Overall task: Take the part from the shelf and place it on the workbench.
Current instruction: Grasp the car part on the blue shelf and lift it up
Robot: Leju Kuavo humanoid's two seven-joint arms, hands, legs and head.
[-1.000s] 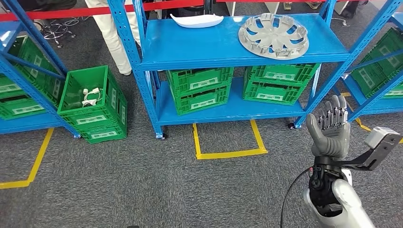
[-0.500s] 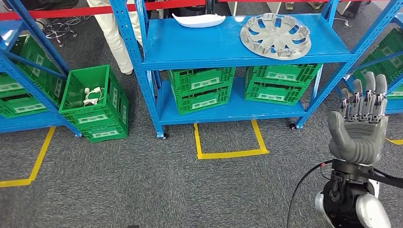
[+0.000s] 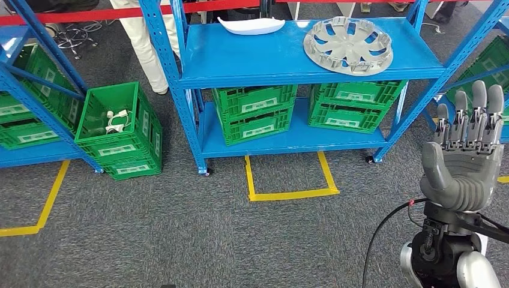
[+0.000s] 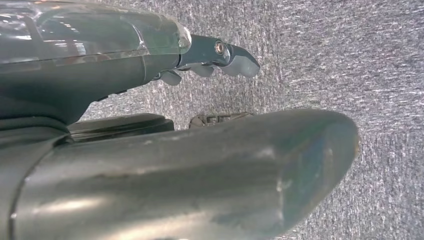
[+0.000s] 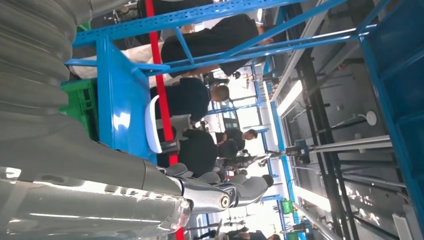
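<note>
Reaching upward, the right hand (image 3: 462,162) holds nothing, fingers (image 3: 471,120) straight and apart; the wheel cover (image 3: 348,45) lies well beyond the fingertips, so its flat rim may slip.

Open from above and front: blue shelf (image 3: 252,60) top; on it, wheel cover (image 3: 348,45) right, white part (image 3: 249,25) rear.
</note>
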